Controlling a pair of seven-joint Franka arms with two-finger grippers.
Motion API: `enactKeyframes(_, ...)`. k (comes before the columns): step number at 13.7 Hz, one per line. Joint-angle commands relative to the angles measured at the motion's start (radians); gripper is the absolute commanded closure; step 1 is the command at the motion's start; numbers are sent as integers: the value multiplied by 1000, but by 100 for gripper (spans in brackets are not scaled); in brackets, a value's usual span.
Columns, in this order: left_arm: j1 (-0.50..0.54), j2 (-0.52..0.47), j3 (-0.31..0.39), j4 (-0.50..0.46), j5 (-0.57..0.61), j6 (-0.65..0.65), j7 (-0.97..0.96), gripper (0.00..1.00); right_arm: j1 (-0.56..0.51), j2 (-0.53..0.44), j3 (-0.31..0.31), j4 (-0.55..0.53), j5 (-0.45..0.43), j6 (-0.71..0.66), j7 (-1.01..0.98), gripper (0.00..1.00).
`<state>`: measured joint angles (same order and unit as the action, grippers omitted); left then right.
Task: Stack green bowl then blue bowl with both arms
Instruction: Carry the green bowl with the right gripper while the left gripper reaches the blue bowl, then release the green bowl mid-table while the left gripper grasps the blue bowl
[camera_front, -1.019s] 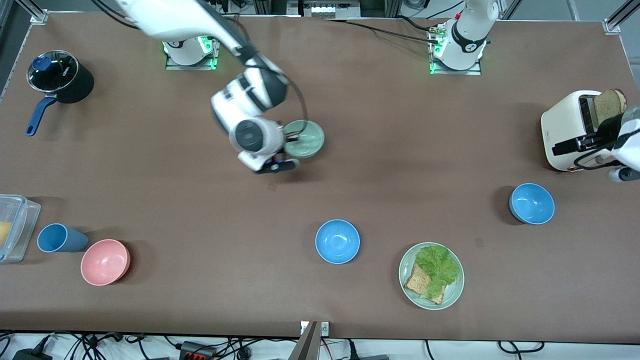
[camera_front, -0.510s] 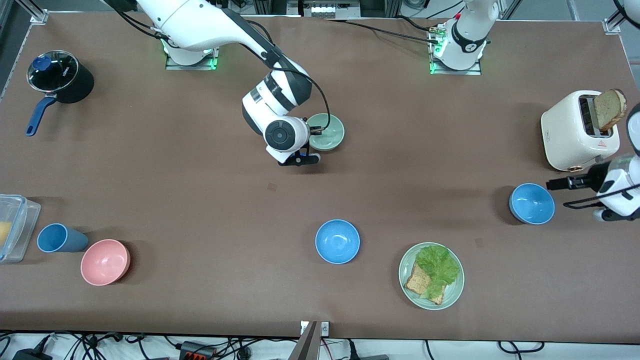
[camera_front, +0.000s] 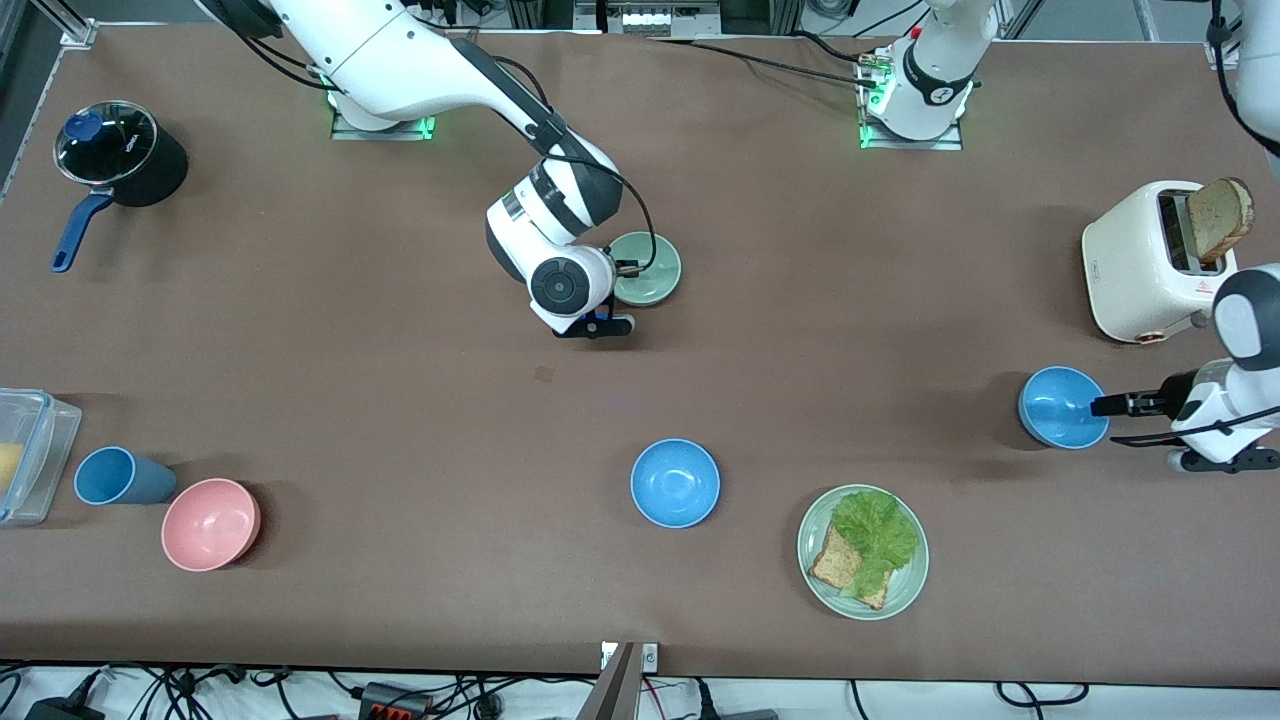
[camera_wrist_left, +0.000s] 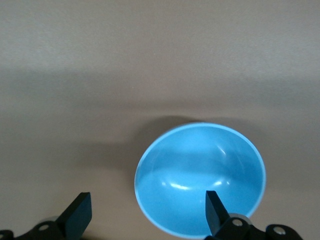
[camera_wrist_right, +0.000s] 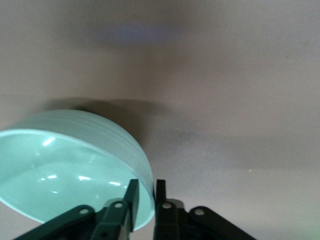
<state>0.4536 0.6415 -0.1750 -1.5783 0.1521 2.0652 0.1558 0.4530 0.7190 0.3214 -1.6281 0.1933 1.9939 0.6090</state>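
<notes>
Green bowl (camera_front: 646, 269) sits on the table (camera_front: 400, 380) between the two arm bases, and your right gripper (camera_front: 628, 268) straddles its rim, one finger inside and one outside, the jaws narrow on the wall. You find nothing crowding it on the table.

Your left gripper (camera_front: 1100, 406) is at the rim of one blue bowl (camera_front: 1062, 407) toward the left arm's end, jaws spread wide. A toaster (camera_front: 1148, 262) holding a bread slice (camera_front: 1218, 217) stands farther from the front camera than that bowl. A second blue bowl (camera_front: 675, 483), a plate of lettuce and bread (camera_front: 863, 551), a pink bowl (camera_front: 210, 524), a blue cup (camera_front: 118, 476) and a pot (camera_front: 120, 155) lie well apart from both grippers.

Only the right wrist view shows the fingers (camera_wrist_right: 131, 197) bracketing the green rim (camera_wrist_right: 75, 167). Only the left wrist view shows one finger (camera_wrist_left: 216, 212) over the blue bowl's (camera_wrist_left: 200, 175) hollow, the other outside.
</notes>
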Motion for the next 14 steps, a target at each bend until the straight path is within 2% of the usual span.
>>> enactKeyframes(1,11,36,-7,12,21,47,11,0,-34,-79,2,59,5,-49,25,0)
enactKeyframes(6,16,60,-7,-9,23,93,14,4,-184,-237,-13,108,-14,-98,20,0)
enactKeyframes(8,16,61,-7,-23,23,108,22,10,-288,-274,-16,111,-96,-99,-58,0)
enactKeyframes(9,14,61,-7,-25,23,108,30,15,-334,-289,-16,109,-119,-101,-122,0)
enactKeyframes(12,25,69,-9,-22,5,107,60,46,-497,-320,-18,114,-138,-104,-235,0)
enactKeyframes(14,53,69,-21,-22,3,105,64,67,-536,-352,-18,157,-228,-179,-256,0)
